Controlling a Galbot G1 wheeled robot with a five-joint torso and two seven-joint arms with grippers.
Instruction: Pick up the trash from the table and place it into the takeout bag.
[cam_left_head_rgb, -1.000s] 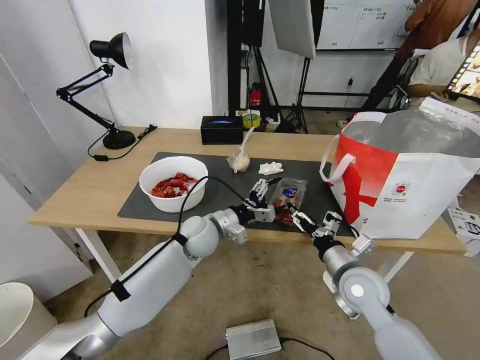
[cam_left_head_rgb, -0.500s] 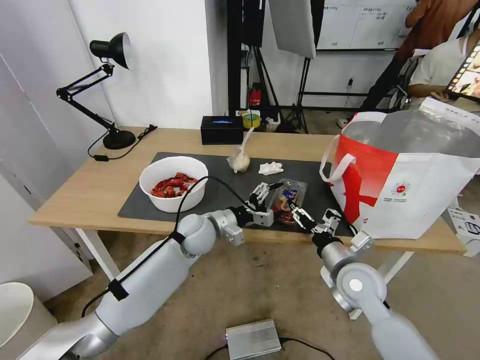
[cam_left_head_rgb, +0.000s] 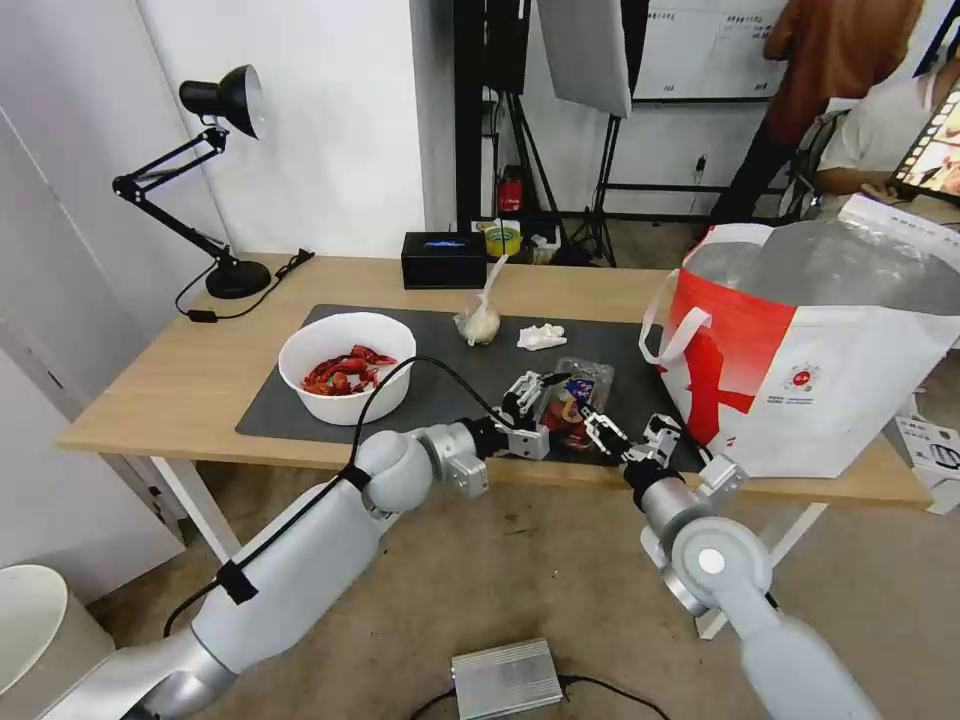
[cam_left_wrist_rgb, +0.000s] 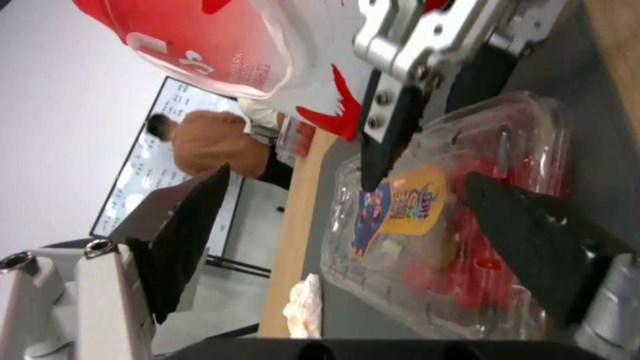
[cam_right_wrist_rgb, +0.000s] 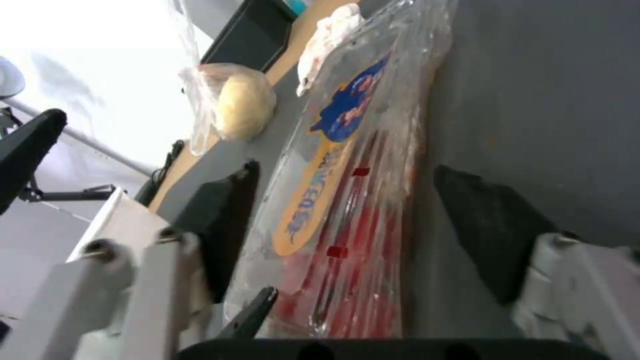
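The clear clamshell tray (cam_left_head_rgb: 575, 395) with red scraps lies on the dark mat (cam_left_head_rgb: 270, 405) near the table's (cam_left_head_rgb: 170, 380) front edge. My left gripper (cam_left_head_rgb: 540, 390) is open at its left side, its fingers (cam_left_wrist_rgb: 533, 250) straddling the tray (cam_left_wrist_rgb: 413, 240). My right gripper (cam_left_head_rgb: 628, 428) is open at the tray's near right corner, with the tray (cam_right_wrist_rgb: 347, 200) lying between its fingers (cam_right_wrist_rgb: 493, 230). The takeout bag (cam_left_head_rgb: 820, 370) stands open at the right. The bowl (cam_left_head_rgb: 347, 365) of shells, the knotted bag (cam_left_head_rgb: 480, 320) and the tissue (cam_left_head_rgb: 540, 336) rest on the mat.
A black box (cam_left_head_rgb: 443, 258) and a black desk lamp (cam_left_head_rgb: 225, 180) stand along the table's back. The bag's loop handle (cam_left_head_rgb: 670, 335) hangs close to the right gripper. A silver box (cam_left_head_rgb: 505, 678) lies on the floor below.
Both grippers have closed in on the clamshell tray: the left slid right up to its edge, and the right moved forward around its near corner. The tray has shifted slightly.
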